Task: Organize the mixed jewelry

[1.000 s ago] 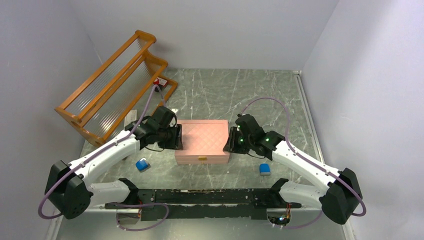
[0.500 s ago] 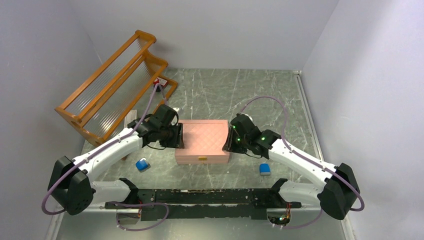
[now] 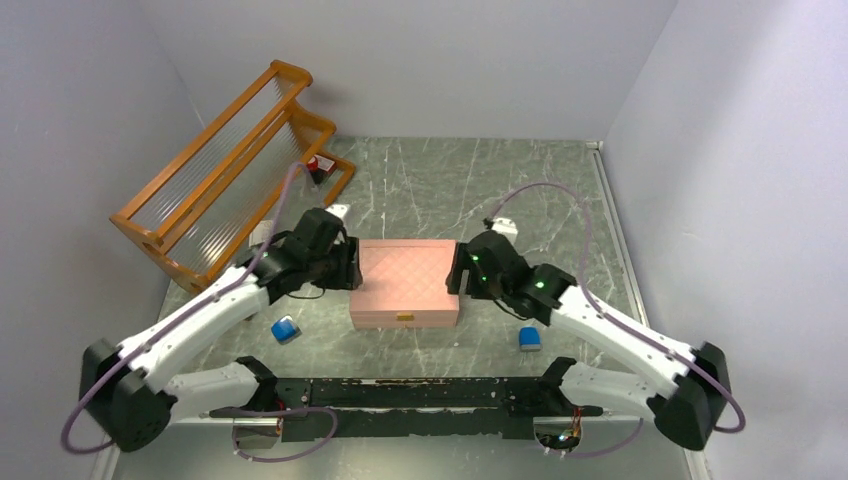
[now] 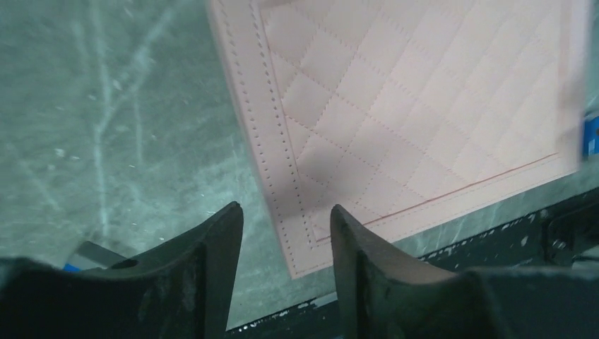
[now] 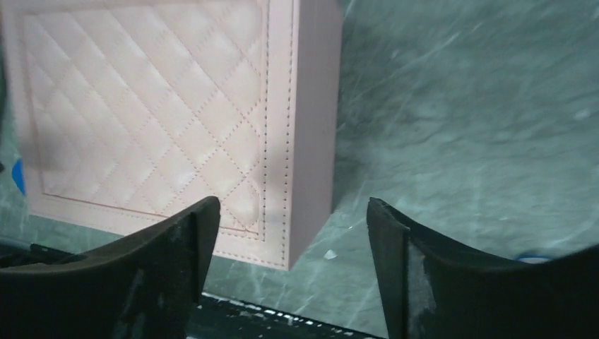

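Where the mixed jewelry lies cannot be told. A closed pink quilted rectangular case (image 3: pixel 405 283) sits on the green marbled table (image 3: pixel 540 200). The left gripper (image 4: pixel 286 236) hangs at its left edge, jaws partly apart and empty, and the right gripper (image 5: pixel 293 233) hangs at its right edge, spread wide, also holding nothing.

A closed pink quilted case (image 3: pixel 405 282) lies mid-table on the green marbled table (image 3: pixel 480 190). One blue block (image 3: pixel 285 329) sits near-left of it, another blue block (image 3: pixel 529 339) near-right. An orange rack (image 3: pixel 225 175) stands far left.
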`<act>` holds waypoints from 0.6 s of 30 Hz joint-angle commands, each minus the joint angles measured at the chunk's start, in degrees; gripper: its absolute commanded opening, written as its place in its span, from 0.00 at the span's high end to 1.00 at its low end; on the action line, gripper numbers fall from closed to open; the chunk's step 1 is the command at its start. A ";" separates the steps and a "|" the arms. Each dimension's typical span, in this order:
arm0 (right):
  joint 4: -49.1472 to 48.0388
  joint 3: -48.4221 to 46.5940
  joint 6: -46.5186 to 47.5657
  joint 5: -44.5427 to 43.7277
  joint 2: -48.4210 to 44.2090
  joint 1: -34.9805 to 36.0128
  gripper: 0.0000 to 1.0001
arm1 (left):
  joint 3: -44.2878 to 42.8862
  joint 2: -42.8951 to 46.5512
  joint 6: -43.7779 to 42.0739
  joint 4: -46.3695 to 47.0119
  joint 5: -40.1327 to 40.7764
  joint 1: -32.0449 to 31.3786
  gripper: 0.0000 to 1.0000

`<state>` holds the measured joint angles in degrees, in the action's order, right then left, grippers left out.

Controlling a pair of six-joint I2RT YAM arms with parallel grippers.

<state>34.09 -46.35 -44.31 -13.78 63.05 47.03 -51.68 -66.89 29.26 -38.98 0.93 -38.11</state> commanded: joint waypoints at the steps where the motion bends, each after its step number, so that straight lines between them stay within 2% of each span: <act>1: 2.13 -5.46 4.75 -12.91 -10.12 0.08 0.13 | -3.81 11.82 -1.31 2.27 11.78 -0.29 0.41; 4: 5.08 -9.61 6.64 -18.26 -14.87 0.07 0.01 | -6.24 18.17 -2.28 1.47 16.45 -0.27 0.30; 9: 10.69 -17.48 8.87 -25.56 -18.47 0.03 0.00 | -11.42 24.44 -3.54 -1.42 22.97 -0.29 0.14; 18: 14.28 -25.49 12.75 -31.95 -21.21 0.00 0.00 | -22.44 29.01 -6.28 -9.33 32.94 -0.29 0.11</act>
<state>45.17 -68.99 -34.24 -40.38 42.70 47.00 -69.78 -39.16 25.65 -43.44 27.09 -38.11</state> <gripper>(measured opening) 0.997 0.880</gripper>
